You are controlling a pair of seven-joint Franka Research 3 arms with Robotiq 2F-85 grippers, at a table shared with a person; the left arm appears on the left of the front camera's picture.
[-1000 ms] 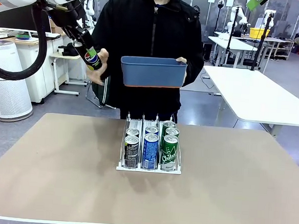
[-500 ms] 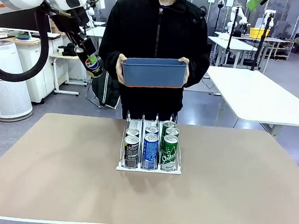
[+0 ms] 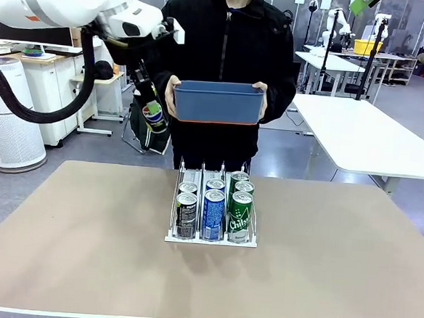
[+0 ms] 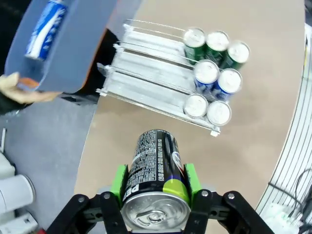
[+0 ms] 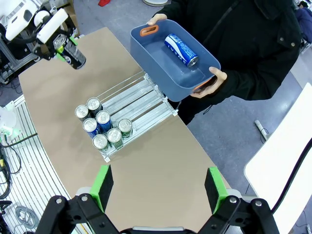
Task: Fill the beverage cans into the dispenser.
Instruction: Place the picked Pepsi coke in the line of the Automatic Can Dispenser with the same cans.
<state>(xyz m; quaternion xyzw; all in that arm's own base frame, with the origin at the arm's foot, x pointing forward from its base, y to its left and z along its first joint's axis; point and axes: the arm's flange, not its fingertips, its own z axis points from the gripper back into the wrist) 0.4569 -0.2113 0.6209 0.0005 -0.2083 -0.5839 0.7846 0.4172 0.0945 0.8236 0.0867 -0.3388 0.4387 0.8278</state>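
Observation:
My left gripper [image 3: 149, 100] is shut on a black Pepsi can [image 3: 154, 114], held tilted in the air left of the person's blue bin [image 3: 217, 105] and above the table's far edge. In the left wrist view the can [image 4: 156, 165] sits between the green pads [image 4: 119, 181], its silver top towards the camera. The white wire dispenser [image 3: 210, 235] stands mid-table with several cans in it: black ones in the left lane, blue ones [image 3: 213, 214] in the middle, green ones on the right. My right gripper [image 5: 158, 187] hangs open high above the table, holding nothing.
A person at the far side holds the blue bin [image 5: 161, 73] in both hands; one blue-and-white can [image 5: 180, 49] lies in it. The back halves of the dispenser lanes [image 4: 146, 83] are bare. A white table [image 3: 366, 133] stands to the right behind.
My left arm has carried the Pepsi can rightwards and down, towards the table's middle. The person's hand left the can and went back to the bin.

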